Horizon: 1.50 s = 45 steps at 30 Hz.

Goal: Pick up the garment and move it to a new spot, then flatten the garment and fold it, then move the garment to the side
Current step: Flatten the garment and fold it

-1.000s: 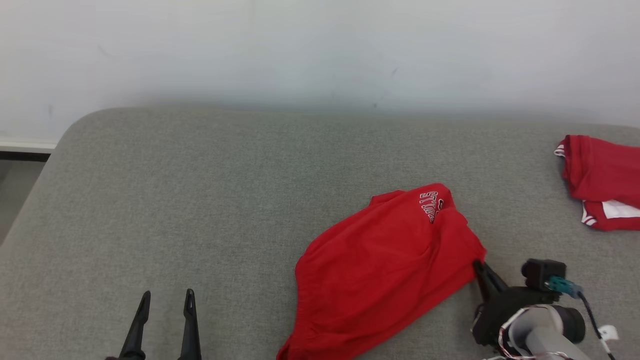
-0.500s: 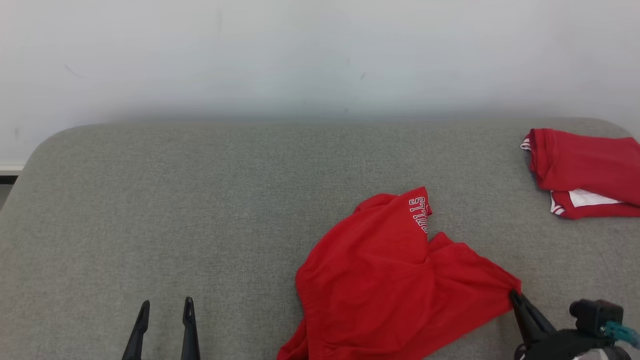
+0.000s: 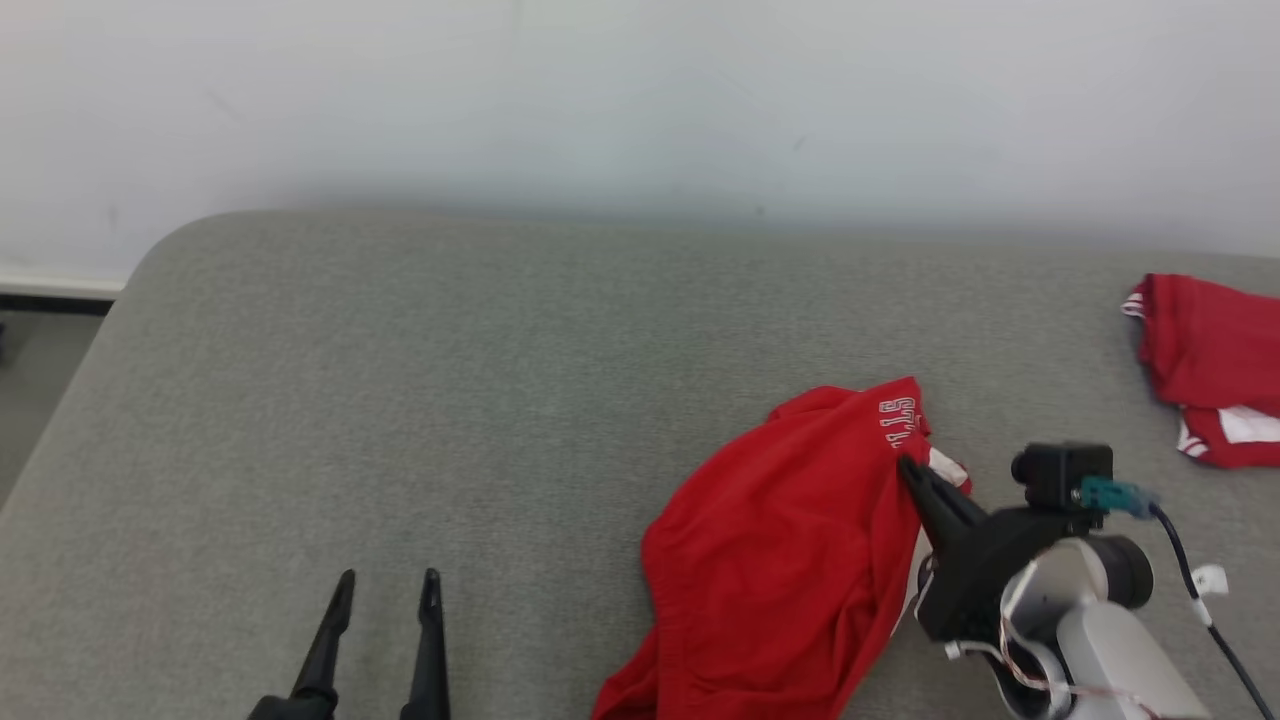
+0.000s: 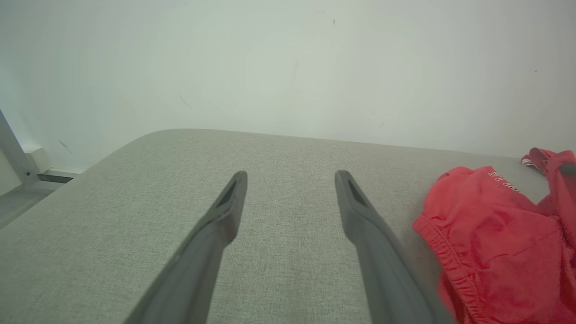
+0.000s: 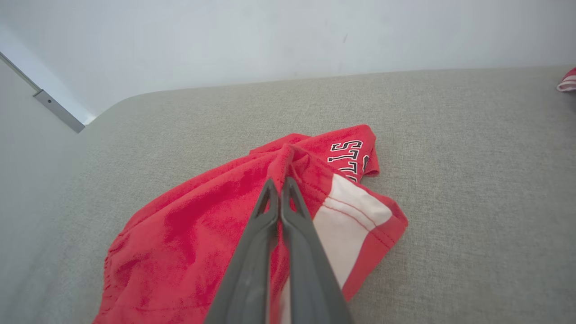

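Right claw (image 3: 906,466) drew garment (image 3: 790,560) hem leftward across cushion (image 3: 450,380).

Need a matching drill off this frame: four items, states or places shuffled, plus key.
Items
1. left claw
2. right claw
3. lettered red garment
4. second red garment

States or places
A. lying at the far right edge of the head view
B. shut, pinching red fabric
C. crumpled on the grey cushion, one edge pinched
D. open, holding nothing

Pairs: 1-D, 2-B, 3-C, 4-A
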{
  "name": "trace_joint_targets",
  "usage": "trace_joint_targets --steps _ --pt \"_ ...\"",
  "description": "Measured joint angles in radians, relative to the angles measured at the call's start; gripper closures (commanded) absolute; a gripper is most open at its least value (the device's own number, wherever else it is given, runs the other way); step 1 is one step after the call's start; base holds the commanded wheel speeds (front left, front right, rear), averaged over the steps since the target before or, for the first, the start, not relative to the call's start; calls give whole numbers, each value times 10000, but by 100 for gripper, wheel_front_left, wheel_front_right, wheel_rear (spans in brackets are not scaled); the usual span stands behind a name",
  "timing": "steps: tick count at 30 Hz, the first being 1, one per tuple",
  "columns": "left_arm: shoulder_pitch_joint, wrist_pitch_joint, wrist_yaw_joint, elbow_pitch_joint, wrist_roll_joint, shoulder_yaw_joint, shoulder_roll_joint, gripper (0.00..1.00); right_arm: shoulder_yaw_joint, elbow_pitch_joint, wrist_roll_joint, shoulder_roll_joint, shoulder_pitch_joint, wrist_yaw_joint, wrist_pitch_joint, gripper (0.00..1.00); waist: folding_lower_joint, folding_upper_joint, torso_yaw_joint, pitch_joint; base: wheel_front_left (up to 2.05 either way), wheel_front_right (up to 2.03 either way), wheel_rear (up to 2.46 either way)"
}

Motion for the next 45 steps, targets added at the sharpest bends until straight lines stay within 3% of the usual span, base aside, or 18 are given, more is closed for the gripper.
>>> trace_joint_targets --steps 10,12,20,31,37,45 --pt "-459 0 -59 284 -205 -663 -6 0 63 4360 -608 399 -2481 -2 -1181 100 1 0 980 267 0 0 0" --pt "-500 2 -42 316 -219 -744 -4 0 173 4970 -610 464 -2770 -2 -1501 0 1 0 1091 325 0 0 0" --pt "-507 2 4 380 -184 -646 -6 0 1198 5630 -144 495 -3299 -2 -2920 0 1 1 870 268 0 0 0" --pt "-19 2 -360 558 150 -1003 -4 0 2046 3530 1154 -765 -2422 -2 -4090 0 -1 0 256 -142 0 0 0" --pt "309 2 -690 1103 226 -2010 -10 0 1887 2608 1139 -1528 -1555 -2 -3933 0 -1 0 -37 -176 0 0 0" --pt "327 2 -878 2015 92 -3405 121 0 2146 2155 662 -2598 -696 0 -2905 0 0 0 -234 178 0 0 0"
